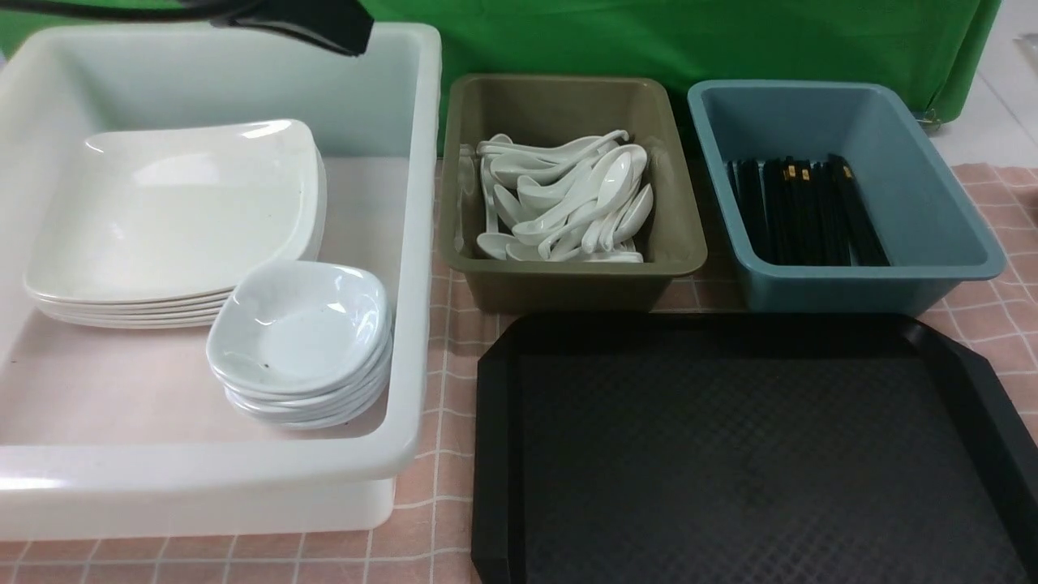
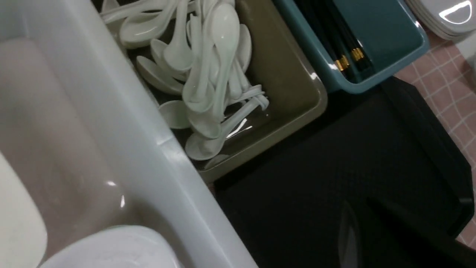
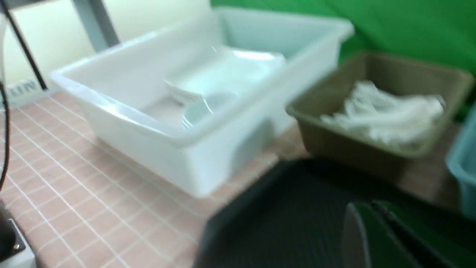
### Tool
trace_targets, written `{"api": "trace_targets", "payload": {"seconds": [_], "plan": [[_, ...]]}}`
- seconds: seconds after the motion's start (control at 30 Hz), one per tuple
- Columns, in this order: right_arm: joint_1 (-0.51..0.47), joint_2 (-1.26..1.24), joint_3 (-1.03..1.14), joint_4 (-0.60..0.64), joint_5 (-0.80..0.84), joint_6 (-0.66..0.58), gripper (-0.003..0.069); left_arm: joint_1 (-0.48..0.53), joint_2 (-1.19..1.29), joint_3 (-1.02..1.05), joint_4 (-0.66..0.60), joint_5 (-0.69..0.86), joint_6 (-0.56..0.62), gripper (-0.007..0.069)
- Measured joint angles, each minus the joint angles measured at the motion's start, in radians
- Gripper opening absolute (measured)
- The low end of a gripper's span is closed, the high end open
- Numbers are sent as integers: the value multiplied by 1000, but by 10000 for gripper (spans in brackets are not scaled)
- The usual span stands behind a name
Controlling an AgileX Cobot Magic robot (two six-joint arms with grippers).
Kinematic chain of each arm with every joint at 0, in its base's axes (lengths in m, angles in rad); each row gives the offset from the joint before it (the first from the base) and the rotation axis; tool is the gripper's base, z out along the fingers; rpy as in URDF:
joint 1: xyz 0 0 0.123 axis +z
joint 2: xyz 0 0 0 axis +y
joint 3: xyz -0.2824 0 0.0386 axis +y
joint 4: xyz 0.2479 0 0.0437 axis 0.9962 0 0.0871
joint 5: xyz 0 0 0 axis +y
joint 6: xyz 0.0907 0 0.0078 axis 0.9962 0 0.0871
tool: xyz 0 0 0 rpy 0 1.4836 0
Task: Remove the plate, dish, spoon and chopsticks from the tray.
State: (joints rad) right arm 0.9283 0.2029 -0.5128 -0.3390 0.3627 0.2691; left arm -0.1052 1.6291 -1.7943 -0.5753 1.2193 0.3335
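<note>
The tray (image 1: 754, 454) lies bare — plates (image 1: 170, 215), dishes (image 1: 300, 332), spoons (image 1: 564, 199), chopsticks (image 1: 807, 211) sit in tubs; both hands closed, empty. Task looks finished.

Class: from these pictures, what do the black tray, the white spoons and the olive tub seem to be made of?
Tray: likely plastic, matte black, with a diamond-textured surface.
Spoons: probably glazed ceramic or melamine, since they are glossy white with bright highlights.
Olive tub: apparently moulded plastic, smooth with a soft sheen along its rounded rim.
</note>
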Motion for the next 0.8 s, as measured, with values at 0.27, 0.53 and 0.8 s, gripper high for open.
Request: {"api": "trace_targets", "payload": {"seconds": [0.27,0.53,0.8], "plan": [[29,4,121,114,-248,-73,30,-19,-4,0,-7,3,0,-5],[172,4,143,205,-266,-184,30,-19,-4,0,-16,3,-4,-3],[215,4,143,208,-267,-195,39,-19,-4,0,-16,3,-4,-3]]}}
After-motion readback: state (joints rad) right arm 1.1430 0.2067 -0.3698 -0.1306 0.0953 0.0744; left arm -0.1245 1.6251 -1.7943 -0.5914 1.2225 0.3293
